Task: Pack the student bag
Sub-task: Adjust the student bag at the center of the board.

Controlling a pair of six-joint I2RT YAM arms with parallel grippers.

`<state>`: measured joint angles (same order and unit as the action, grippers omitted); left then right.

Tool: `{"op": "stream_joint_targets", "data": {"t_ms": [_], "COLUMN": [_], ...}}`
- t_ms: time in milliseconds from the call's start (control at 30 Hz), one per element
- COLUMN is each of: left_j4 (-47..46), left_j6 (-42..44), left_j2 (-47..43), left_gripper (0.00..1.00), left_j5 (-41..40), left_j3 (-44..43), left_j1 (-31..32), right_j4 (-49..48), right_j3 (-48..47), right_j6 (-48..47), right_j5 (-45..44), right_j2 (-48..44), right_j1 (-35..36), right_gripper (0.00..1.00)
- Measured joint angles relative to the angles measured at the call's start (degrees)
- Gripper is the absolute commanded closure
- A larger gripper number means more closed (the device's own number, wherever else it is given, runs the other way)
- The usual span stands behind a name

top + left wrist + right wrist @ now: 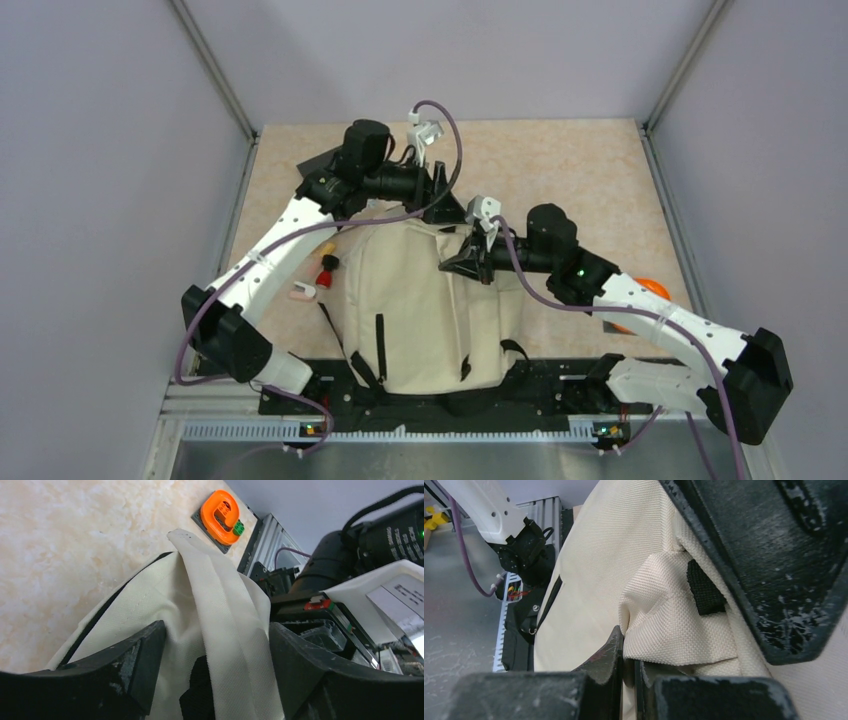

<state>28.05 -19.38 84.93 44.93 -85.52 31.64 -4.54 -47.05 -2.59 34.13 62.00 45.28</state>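
Left gripper (pixel 216 645) was spread wide at the top edge of the backpack (pixel 420 320), straddling a loose ridge of its cream fabric. The cloth filled the gap but didn't look squeezed. Right gripper (pixel 628 660) was clenched on a thin pinch of the same fabric, near the upper right corner of the bag.

The backpack lay flat in the middle of the table (pixel 580 180), bottom toward the arm bases. It was plain beige weave with black straps (pixel 380 345).

An orange block (pixel 221 516) sat at the right edge, well apart from the bag. Some small red and yellow bits (pixel 326 265) were just left of the bag. A black notebook (pixel 318 162) in the upper left was mostly hidden under the left arm.
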Motion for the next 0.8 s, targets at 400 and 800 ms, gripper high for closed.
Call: {"op": "stream_joint_targets", "data": {"t_ms": [400, 800], "left_j4": [-8.72, -26.03], "left_j6": [-0.68, 3.52], "left_j2": [-9.64, -33.64], "left_gripper": [0.97, 0.91], "left_j5": [-2.38, -7.06], "left_j3": [6.03, 28.06], "left_j1": [0.76, 1.40], "right_j4": [-2.36, -9.84], "right_j3": [1.79, 6.51], "right_j6": [2.12, 13.60], "right_j5": [-7.76, -22.18], "right_j2": [-1.55, -2.56], "right_j1": [0.48, 1.95], "right_gripper": [1.00, 1.00]}}
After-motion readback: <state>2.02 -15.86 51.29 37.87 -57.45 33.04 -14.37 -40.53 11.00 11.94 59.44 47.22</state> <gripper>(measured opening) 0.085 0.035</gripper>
